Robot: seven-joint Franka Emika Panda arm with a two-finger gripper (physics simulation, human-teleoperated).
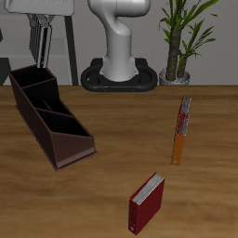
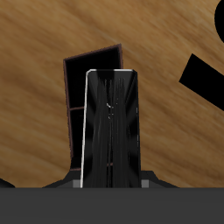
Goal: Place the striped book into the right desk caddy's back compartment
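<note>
Gripper (image 1: 38,39) sits high above the back end of the right desk caddy (image 1: 51,116), clenched on the striped book (image 1: 38,44). The book hangs upright between the fingers, a thin slab with fine vertical black-and-white stripes. It is clear of the caddy, not yet inside it.

In the wrist view the striped book (image 2: 109,127) fills the middle: a flat rounded-corner panel with a pale edge, dark glossy face and faint streaks. Behind it is a piece of the right desk caddy (image 2: 87,70), its dark brown rim framing a black interior. Which compartment that is cannot be told from this view alone.

The caddy is a long, dark brown, open-topped box lying at an angle on the wood-grain table (image 1: 112,139). Slanted dividers split it into four sections. The back compartment (image 1: 31,82) is the end section nearest the gripper.

The red book (image 1: 147,203) with white page edges lies well apart from the caddy, nearer the table's front edge. The thin orange-and-red book (image 1: 181,130) lies across the table from the caddy. A potted plant (image 1: 181,42) stands behind that book, beside the white robot base (image 1: 119,56).
</note>
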